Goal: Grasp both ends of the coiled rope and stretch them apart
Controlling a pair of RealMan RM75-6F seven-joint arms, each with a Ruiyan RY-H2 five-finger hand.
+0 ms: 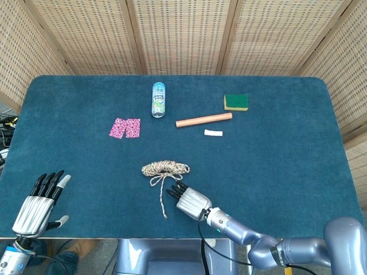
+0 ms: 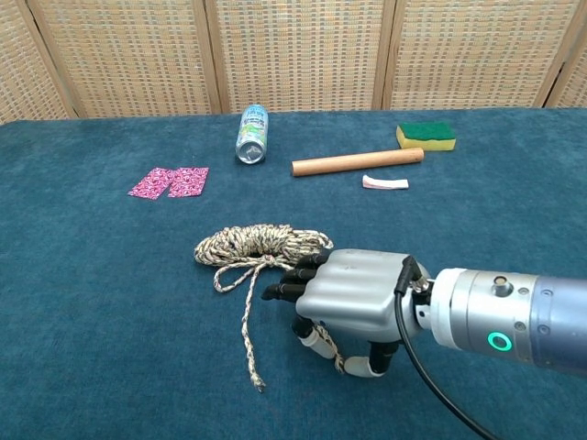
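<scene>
The speckled coiled rope (image 1: 165, 168) (image 2: 261, 244) lies at the middle front of the blue table. One tail runs toward the front edge and ends loose (image 2: 256, 382). The other tail passes under my right hand (image 1: 188, 199) (image 2: 353, 298), which hovers low just in front of the coil with its dark fingers (image 2: 286, 282) reaching toward it. Beneath the palm, two pale fingertips (image 2: 316, 339) flank that tail's end (image 2: 341, 363) down at the cloth; no grip on it shows. My left hand (image 1: 37, 206) stays at the front left table edge, fingers straight and apart, holding nothing.
Toward the back lie a drink can (image 1: 159, 99) on its side, a pink patterned cloth (image 1: 125, 128), a wooden stick (image 1: 203, 120), a small white piece (image 1: 213, 133) and a green-yellow sponge (image 1: 236, 102). Wicker screens stand behind the table.
</scene>
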